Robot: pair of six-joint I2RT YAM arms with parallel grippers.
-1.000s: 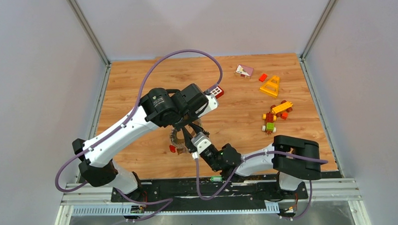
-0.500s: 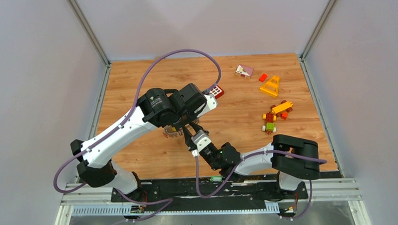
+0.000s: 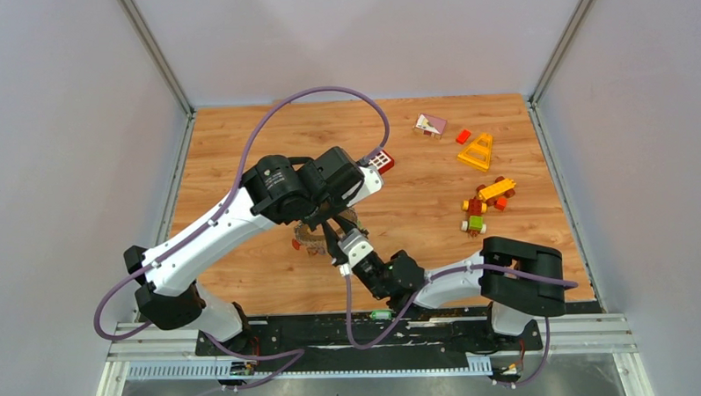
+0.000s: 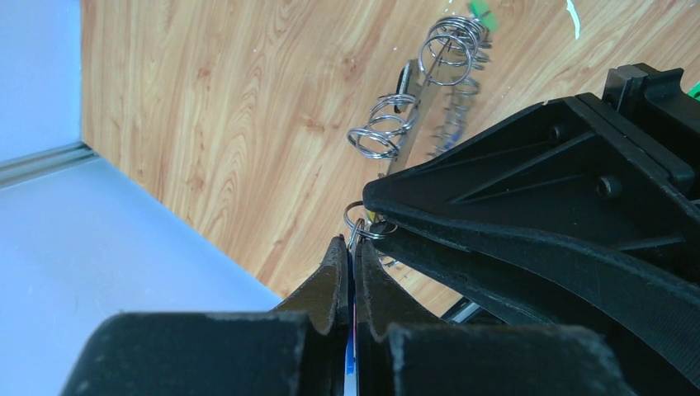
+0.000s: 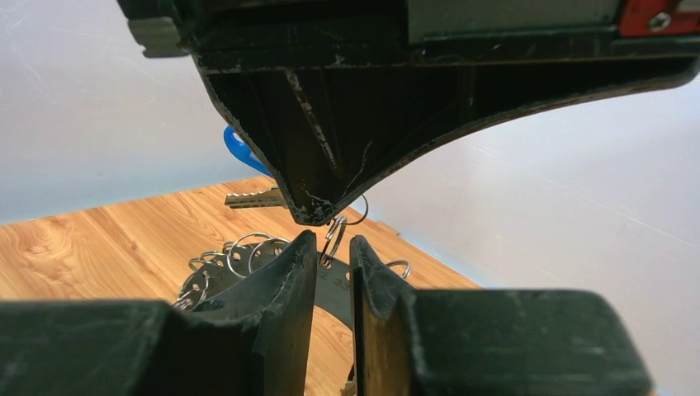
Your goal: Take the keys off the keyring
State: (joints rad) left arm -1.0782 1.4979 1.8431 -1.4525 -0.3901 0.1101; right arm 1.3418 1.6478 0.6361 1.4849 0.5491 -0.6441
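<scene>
Broadly, the wooden table (image 3: pixel 239 140) fills the top view. The left arm (image 3: pixel 216 225) stretches in from 7 o'clock and the right arm (image 3: pixel 455 278) from 5 o'clock, so both tips meet near the table's middle. The left gripper (image 4: pixel 350 247) has its fingers pressed together on the thin edge of a blue-headed key (image 5: pixel 238 148). The right gripper (image 5: pixel 332 246) stands at 6 o'clock of it, fingers narrowly apart on either side of a small split ring (image 5: pixel 334 235). The keyring (image 3: pixel 311 242), fringed with keys (image 5: pixel 252 199) and wire loops, is just at 7 o'clock of the two tips. Whether it touches the wood I cannot tell. Loose toy bricks (image 3: pixel 477 151) lie well apart toward 2 o'clock.
</scene>
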